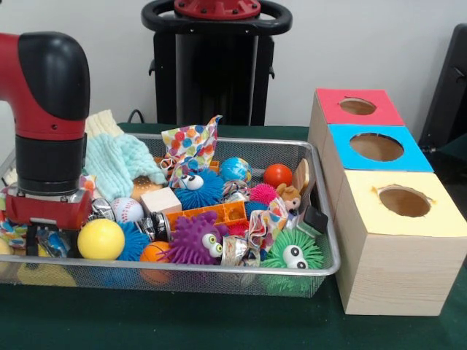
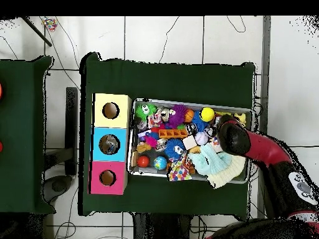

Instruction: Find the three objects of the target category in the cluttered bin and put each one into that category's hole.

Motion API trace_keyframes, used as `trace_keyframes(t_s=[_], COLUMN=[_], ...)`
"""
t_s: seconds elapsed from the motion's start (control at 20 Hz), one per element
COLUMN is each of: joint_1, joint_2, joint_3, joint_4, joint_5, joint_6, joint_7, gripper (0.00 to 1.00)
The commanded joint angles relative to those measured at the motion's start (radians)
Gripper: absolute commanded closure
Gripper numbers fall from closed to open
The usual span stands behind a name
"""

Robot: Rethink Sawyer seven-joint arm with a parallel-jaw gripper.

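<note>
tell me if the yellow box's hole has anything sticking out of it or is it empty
Nothing sticks out of the yellow box: its hole shows only dark interior. Whether anything lies deeper, cannot tell.

toys crowd the cluttered bin; the three box holes gape unobstructed.

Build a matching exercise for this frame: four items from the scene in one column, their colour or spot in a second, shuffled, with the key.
Items:
1. smooth ball beside the gripper
2. spiky toy with eyes at the tray's front rim
3. box farthest from the camera in the front view
4. mitten

Descriptions:
A. purple
B. pale blue-green, at the tray's back by the arm
C. red top
D. yellow

Pairs: 1-D, 2-A, 3-C, 4-B
</note>
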Motion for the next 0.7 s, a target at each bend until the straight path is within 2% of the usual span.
trace_keyframes(t_s=[0.05,0.25,0.3,0.45,0.7], joint_1=[-0.058,-0.053,-0.05,-0.039,-0.054], joint_2=[0.29,0.281,0.281,0.281,0.282], joint_3=[-0.08,-0.086,-0.089,-0.101,-0.08], joint_4=[0.016,0.022,0.021,0.02,0.019], joint_5=[-0.127,-0.116,-0.11,-0.1,-0.108], joint_6=[-0.128,-0.098,-0.093,-0.089,-0.093], joint_7=[0.078,0.086,0.091,0.105,0.085], gripper=[0.0,0.0,1.0,1.0,1.0])
